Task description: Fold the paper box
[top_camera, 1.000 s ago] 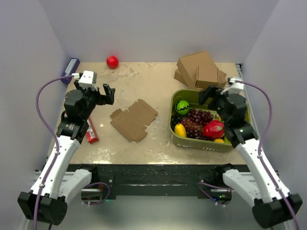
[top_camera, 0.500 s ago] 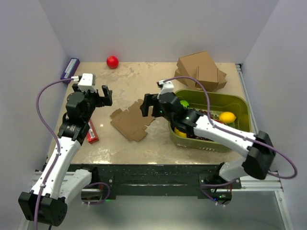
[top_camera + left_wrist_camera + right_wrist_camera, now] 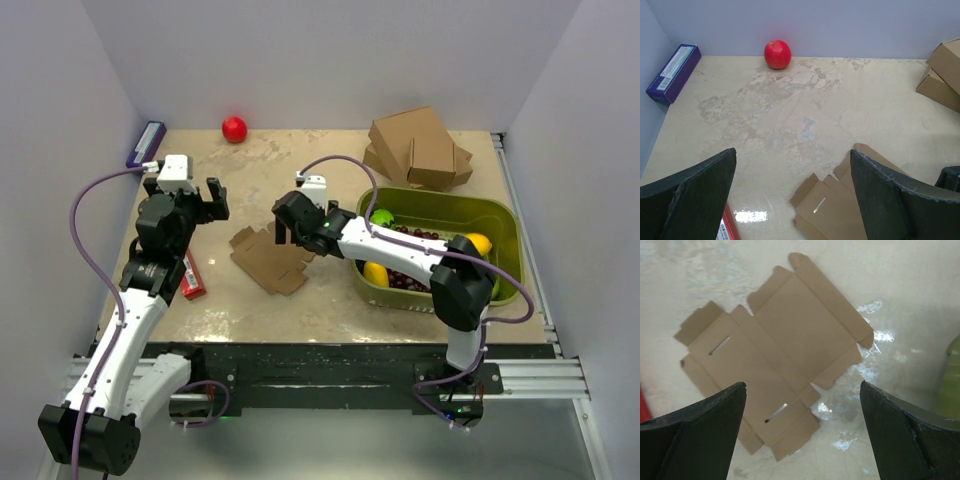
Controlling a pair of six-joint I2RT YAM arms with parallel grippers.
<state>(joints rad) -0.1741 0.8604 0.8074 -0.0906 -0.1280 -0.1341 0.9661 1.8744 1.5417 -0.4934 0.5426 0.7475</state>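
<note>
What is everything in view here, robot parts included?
flat brown die-cut cardboard sheet: one, brown, table centre, unfolded
small round red ball: one, red, back of table
purple rectangular carton: one, purple, back left wall
flat red packet: one, red, beside left arm
plain brown cardboard boxes: several stacked, brown, back right
green plastic tray: one, green, right side
assorted fruit: several, green, yellow, dark purple, inside tray
left end effector: one, black, open, above table left
right end effector: one, black, open, over sheet

Mottled beige table (image 3: 290, 165), glossy w/ glare spots at front; plain pale-lilac walls (image 3: 330, 60) on 3 sides.
</note>
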